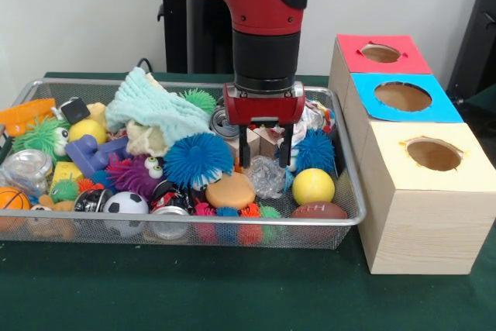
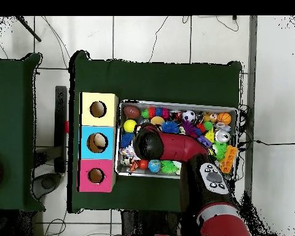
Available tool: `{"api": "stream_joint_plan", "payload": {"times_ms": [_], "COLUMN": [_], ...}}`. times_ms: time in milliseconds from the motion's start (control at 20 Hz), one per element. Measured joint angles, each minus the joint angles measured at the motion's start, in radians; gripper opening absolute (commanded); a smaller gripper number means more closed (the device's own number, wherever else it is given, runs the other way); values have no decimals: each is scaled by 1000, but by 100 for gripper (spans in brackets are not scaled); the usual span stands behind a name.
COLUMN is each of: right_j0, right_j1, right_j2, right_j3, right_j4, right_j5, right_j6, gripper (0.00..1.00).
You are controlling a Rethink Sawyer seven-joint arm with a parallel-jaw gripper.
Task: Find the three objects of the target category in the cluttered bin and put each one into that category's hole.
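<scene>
A: Bin [image 1: 353, 218] first — where does it sit?
B: On the green counter [image 1: 194, 292], just beside the row of three wooden boxes. It is a wire-mesh tray, packed with toys.

A: And the boxes?
B: Each has a round hole in its top. Taking the bin as the landmark, the yellow-topped box [image 1: 426, 191] stands against its near corner, the blue-topped box [image 1: 403, 98] beside its middle, the red-topped box [image 1: 380, 53] by its far corner.

A: Where is the tool?
B: The tool [image 1: 263, 154] hangs low inside the bin, toward the side nearest the boxes. Its two dark fingers [image 1: 242, 149] point straight down, a moderate gap between them. Wooden blocks [image 1: 260, 145] show in that gap, but I cannot tell whether the fingers press on anything.

A: What lies around it in the bin?
B: A blue spiky ball [image 1: 198, 159] just beside it, an orange disc [image 1: 230, 190] and a crumpled clear plastic piece [image 1: 267, 176] below it, a yellow ball [image 1: 313, 186] and a brown football [image 1: 318, 212] toward the bin's near corner.

A: Anything from overhead?
B: The red arm [image 2: 174, 147] covers the middle of the bin; the tool itself is hidden there.
</scene>
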Motion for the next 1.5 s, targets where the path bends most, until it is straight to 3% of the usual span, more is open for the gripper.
{"api": "stream_joint_plan", "payload": {"times_ms": [850,1500], "right_j0": [19,64], "right_j1": [8,-125], "right_j2": [2,0], "right_j3": [-15,42], "right_j4": [2,39], "right_j5": [0,13], "right_j6": [0,0], "gripper": [100,100]}}
